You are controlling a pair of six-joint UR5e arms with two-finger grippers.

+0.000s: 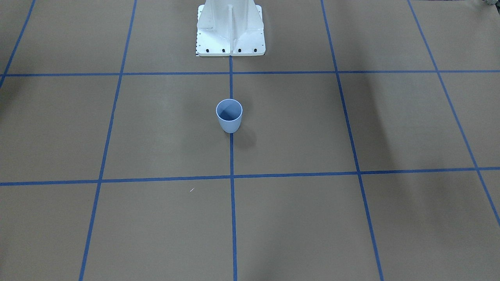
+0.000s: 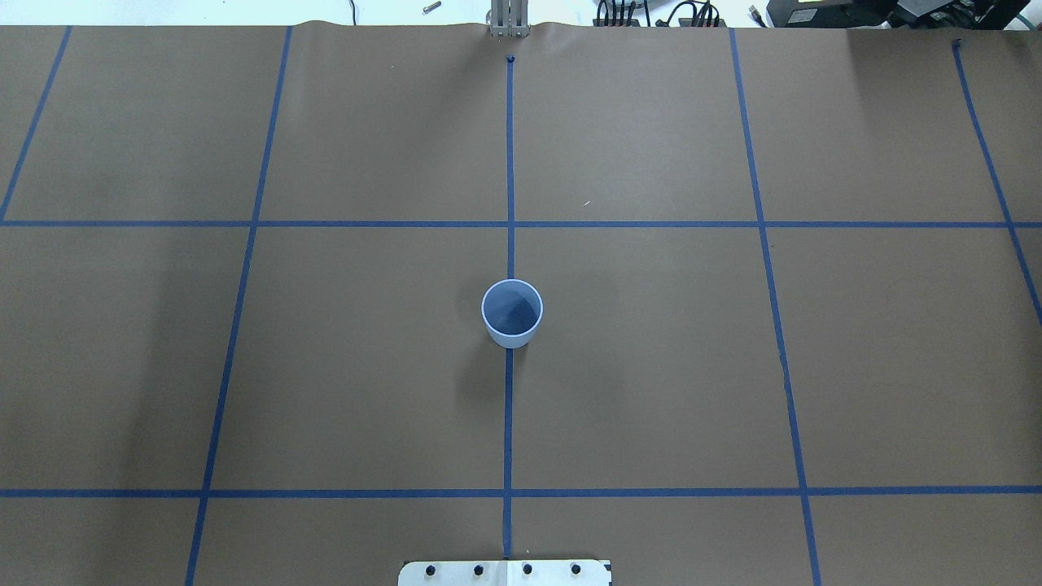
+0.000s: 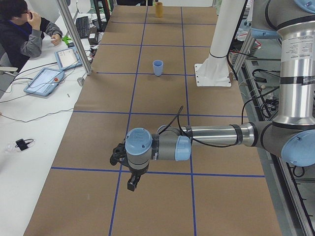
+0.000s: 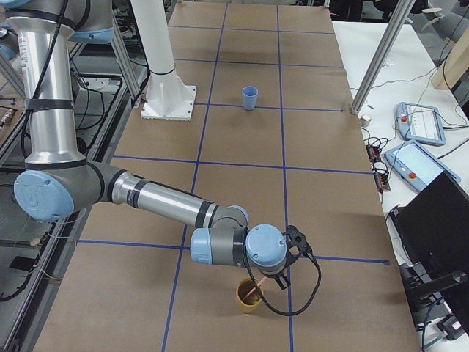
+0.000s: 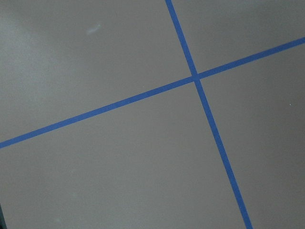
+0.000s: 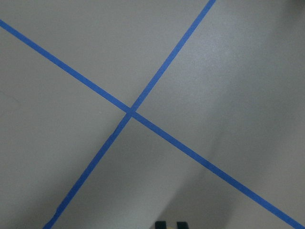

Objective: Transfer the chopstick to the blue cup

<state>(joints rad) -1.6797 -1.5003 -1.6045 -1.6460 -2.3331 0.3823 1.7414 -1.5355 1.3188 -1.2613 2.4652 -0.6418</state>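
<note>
Pink-tipped, thin, probably light, stiff and slippery, the chopstick (image 4: 254, 287) stood in a tan cup (image 4: 245, 302) at lower centre, well apart from the blue cup (image 4: 250, 97), best pinched near its top; whether the right claw (image 4: 270, 280) or left claw (image 3: 132, 185) was apart I could not tell.

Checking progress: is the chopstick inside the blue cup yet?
No, the blue cup is empty; the chopstick sits in the brown cup.

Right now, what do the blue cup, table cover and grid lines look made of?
Blue cup: likely plastic, smooth and matte, thin even rim. Table cover: looks like brown kraft paper, matte, its far edge rippled. Grid lines: probably blue masking tape, flat strips laid slightly crooked.
</note>
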